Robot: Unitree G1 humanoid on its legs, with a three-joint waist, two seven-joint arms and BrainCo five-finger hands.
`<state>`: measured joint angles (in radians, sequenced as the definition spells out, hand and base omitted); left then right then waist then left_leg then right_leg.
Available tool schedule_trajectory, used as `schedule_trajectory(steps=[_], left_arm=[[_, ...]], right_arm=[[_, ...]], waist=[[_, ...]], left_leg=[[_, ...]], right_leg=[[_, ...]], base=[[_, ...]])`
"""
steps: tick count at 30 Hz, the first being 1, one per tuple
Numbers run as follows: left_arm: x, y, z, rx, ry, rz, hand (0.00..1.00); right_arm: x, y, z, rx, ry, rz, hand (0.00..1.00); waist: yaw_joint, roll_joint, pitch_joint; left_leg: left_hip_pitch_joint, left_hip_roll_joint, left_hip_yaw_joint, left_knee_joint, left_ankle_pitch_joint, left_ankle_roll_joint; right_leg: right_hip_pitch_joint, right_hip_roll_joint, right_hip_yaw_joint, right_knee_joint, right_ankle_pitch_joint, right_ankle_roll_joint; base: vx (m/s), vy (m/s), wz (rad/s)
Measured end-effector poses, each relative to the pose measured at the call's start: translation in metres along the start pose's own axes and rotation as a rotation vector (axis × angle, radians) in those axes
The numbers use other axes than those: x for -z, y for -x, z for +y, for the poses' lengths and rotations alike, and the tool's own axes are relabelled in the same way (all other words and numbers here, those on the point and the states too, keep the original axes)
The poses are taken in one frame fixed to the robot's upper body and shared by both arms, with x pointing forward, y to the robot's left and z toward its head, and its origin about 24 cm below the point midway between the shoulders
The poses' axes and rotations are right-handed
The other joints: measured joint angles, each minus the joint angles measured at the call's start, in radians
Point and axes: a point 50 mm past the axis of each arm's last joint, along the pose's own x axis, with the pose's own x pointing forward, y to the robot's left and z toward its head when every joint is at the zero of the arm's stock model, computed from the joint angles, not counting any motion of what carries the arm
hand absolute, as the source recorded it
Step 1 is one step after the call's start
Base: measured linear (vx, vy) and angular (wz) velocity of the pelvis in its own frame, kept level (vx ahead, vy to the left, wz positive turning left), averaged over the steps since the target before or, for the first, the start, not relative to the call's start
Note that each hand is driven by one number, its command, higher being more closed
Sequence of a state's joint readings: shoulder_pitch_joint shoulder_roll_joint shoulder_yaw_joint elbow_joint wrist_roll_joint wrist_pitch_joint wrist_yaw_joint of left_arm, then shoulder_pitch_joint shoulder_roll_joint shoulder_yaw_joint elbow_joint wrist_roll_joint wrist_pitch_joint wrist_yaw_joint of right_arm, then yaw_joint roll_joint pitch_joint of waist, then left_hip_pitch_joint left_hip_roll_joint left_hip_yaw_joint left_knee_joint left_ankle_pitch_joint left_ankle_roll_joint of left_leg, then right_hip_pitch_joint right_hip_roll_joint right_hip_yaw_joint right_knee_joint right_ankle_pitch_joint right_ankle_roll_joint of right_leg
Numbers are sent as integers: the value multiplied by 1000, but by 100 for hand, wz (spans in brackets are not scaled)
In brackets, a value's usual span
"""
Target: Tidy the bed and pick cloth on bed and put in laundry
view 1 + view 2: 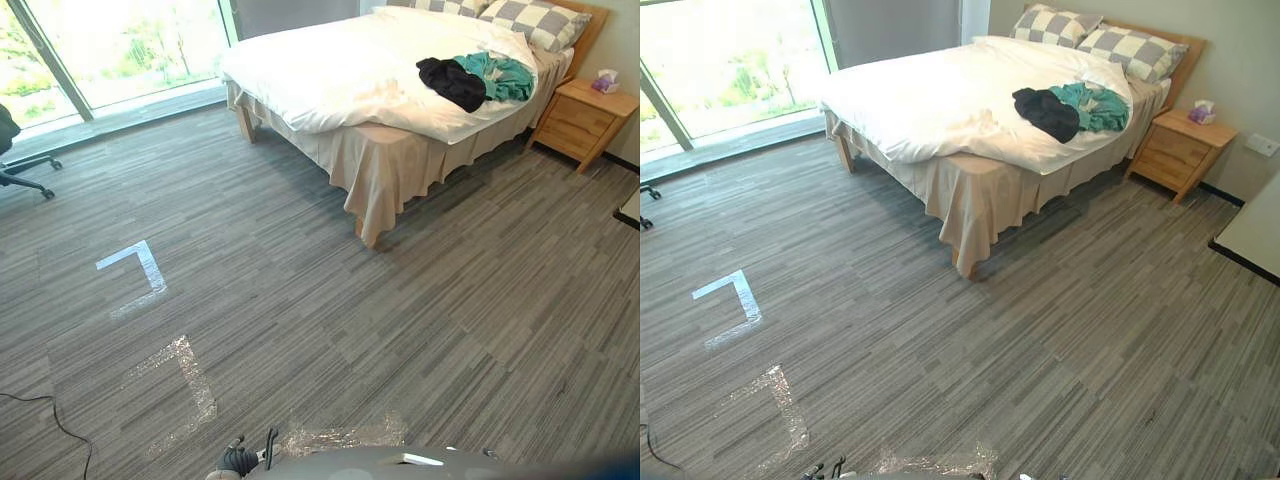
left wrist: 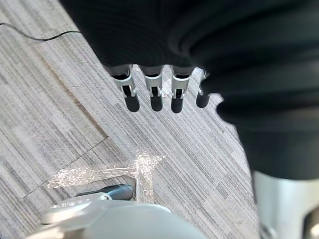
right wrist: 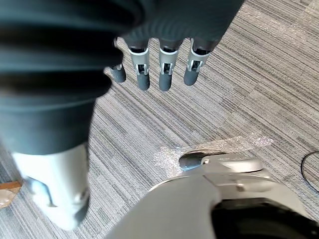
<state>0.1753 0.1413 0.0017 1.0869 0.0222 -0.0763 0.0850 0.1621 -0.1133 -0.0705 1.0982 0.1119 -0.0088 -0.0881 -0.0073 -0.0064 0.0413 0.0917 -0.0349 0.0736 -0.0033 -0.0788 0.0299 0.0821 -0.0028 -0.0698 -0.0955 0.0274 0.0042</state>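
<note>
Location type: bedroom in a home or home-like test room. Indicators: a double bed (image 1: pixel 380 150) in the upper centre, covered by a white duvet (image 1: pixel 340 70), with checked pillows (image 1: pixel 545 22) against a wooden headboard; a wooden nightstand (image 1: pixel 585 120) at upper right carrying a tissue box (image 1: pixel 604 82); a floor-length window (image 1: pixel 110 45) at upper left; grey striped carpet (image 1: pixel 450 330) with tape marks (image 1: pixel 135 270) at lower left.

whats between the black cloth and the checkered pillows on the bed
A teal cloth, bunched against the black cloth, then a strip of white duvet before the checkered pillows; both eye views show it.
</note>
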Motion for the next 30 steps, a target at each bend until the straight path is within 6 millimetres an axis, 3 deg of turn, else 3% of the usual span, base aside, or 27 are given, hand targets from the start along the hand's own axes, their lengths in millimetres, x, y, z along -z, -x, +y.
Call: schedule_trajectory(steps=[8,30], left_arm=[[-14,-3,-2,14,-39,-50,0],[-25,-5,-2,64,-140,-84,0]], right_arm=[[-19,-3,6,-15,15,-54,0],[-20,-3,8,-16,-28,-54,0]], waist=[[0,-1,24],[-7,-14,33]], left_leg=[[37,-3,2,-31,0,-1],[30,0,92,-63,-1,-8]], right_leg=[[19,-1,0,-6,1,16],[-33,6,78,-1,1,15]], base=[[5,1,-1],[-18,-15,-12]])
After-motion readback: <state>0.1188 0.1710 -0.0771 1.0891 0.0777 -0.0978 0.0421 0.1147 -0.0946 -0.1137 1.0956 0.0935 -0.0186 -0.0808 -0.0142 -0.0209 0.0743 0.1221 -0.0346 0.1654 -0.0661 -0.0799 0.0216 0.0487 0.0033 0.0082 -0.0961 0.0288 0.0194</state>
